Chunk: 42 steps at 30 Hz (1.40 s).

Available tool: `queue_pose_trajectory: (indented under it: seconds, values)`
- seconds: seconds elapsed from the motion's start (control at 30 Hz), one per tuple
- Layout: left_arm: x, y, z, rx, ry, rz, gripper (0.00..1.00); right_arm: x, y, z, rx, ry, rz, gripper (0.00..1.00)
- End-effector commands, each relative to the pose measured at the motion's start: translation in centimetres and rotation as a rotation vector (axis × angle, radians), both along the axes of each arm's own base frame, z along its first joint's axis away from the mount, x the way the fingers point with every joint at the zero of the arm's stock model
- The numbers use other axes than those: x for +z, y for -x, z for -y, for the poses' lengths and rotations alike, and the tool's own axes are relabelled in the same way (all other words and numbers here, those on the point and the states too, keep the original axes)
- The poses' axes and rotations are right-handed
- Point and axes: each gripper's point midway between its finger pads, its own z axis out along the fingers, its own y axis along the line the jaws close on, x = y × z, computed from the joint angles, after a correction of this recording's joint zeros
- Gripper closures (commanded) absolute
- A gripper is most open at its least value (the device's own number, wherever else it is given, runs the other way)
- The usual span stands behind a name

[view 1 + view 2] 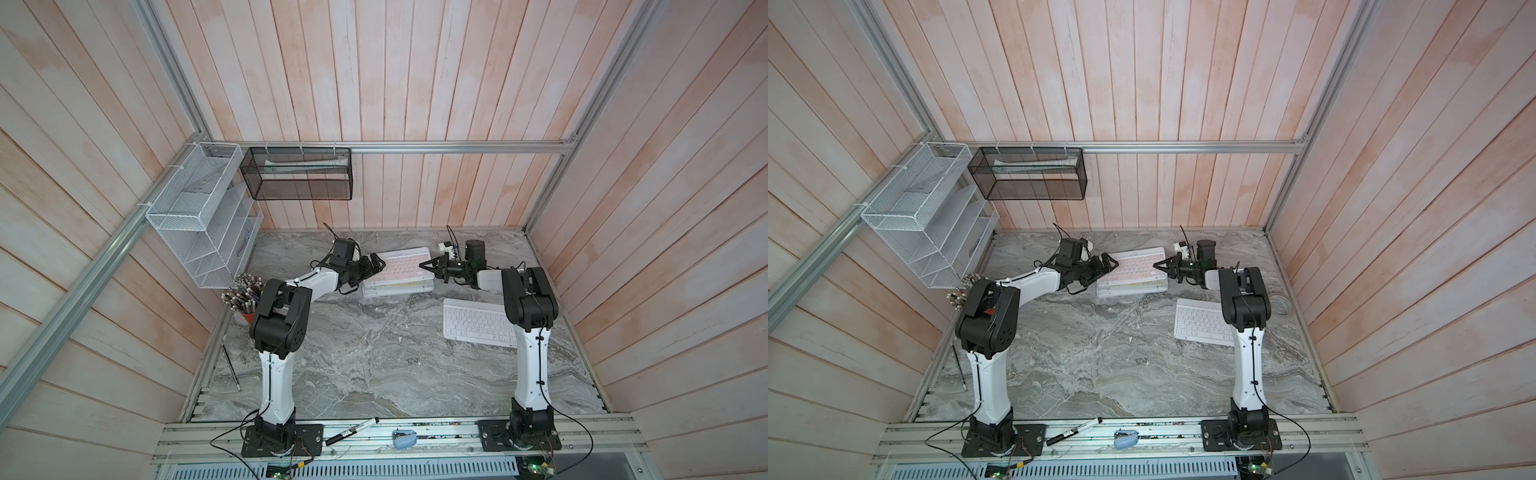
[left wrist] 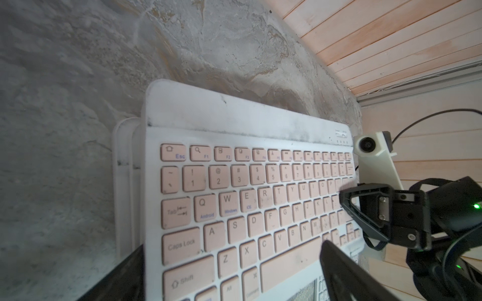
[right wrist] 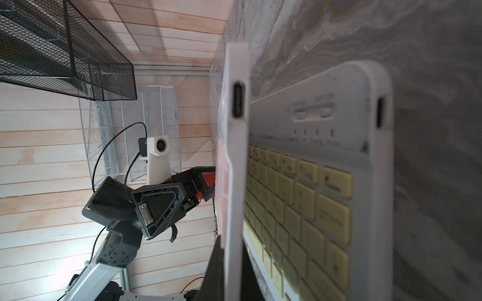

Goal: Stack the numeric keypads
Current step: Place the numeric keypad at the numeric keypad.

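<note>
The left claw (image 1: 376, 265) stands released, jaws wide, at the nearest end of the pink keypad (image 1: 401, 268); whether its tips touch the frame I cannot tell. That keypad runs from this claw across to the right claw (image 1: 423, 266), which is clenched on the opposite short edge, with the slim frame pinched between its tips in the right wrist view. It lies topmost on the stack (image 1: 397, 290), askew and set a little back from the layers under it. Its gripped end is raised off the yellow keypad (image 3: 300, 208), which sits directly beneath the right claw's hold. I judge the step to be seating this piece. The next move calls for lowering the raised end, squaring it with the edges below, then letting go gently, since smooth plastic may slide on smooth plastic. The frames are matte white plastic with rounded corners, smudged grey along the top bar, thin, with a port slot in the end. The keys are low, flat, rounded squares. In front of the right claw, beside its arm, the white keypad (image 1: 473, 324) lies alone on the marbled grey bench (image 1: 374, 365), not yet stacked.
</note>
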Motion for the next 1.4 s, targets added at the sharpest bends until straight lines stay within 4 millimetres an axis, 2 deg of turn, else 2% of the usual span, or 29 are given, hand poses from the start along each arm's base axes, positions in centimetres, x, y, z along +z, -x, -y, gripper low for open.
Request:
queue_pose_trajectory:
  seconds: [0.0, 0.07, 0.37, 0.6, 0.8, 0.97, 1.37]
  values:
    - [1.5, -0.4, 0.1, -0.012, -0.006, 0.063, 0.0, -1.1, -0.2, -0.5, -0.002, 0.039, 0.009, 1.0]
    - [1.5, -0.4, -0.1, -0.008, -0.008, 0.062, 0.0, -1.1, -0.2, -0.4, -0.016, 0.066, 0.016, 1.0]
    - [1.6, 0.0, -0.1, -0.009, -0.011, 0.062, 0.0, -0.9, -0.8, 0.1, -0.047, 0.196, 0.042, 0.7]
    - [1.9, 0.2, -0.3, -0.006, -0.017, 0.067, 0.0, -1.7, -1.2, 0.6, -0.061, 0.316, 0.037, 0.57]
    - [1.9, 0.4, -0.5, -0.004, -0.022, 0.066, 0.0, -2.1, -0.6, 0.9, -0.062, 0.388, 0.032, 0.55]
    - [2.1, 0.6, -0.5, -0.005, -0.018, 0.07, 0.0, -1.7, -0.4, 1.0, -0.07, 0.418, 0.048, 0.55]
    - [2.4, 1.5, -0.8, -0.002, -0.018, 0.072, 0.0, -1.6, -0.2, 2.8, -0.112, 0.547, 0.055, 0.52]
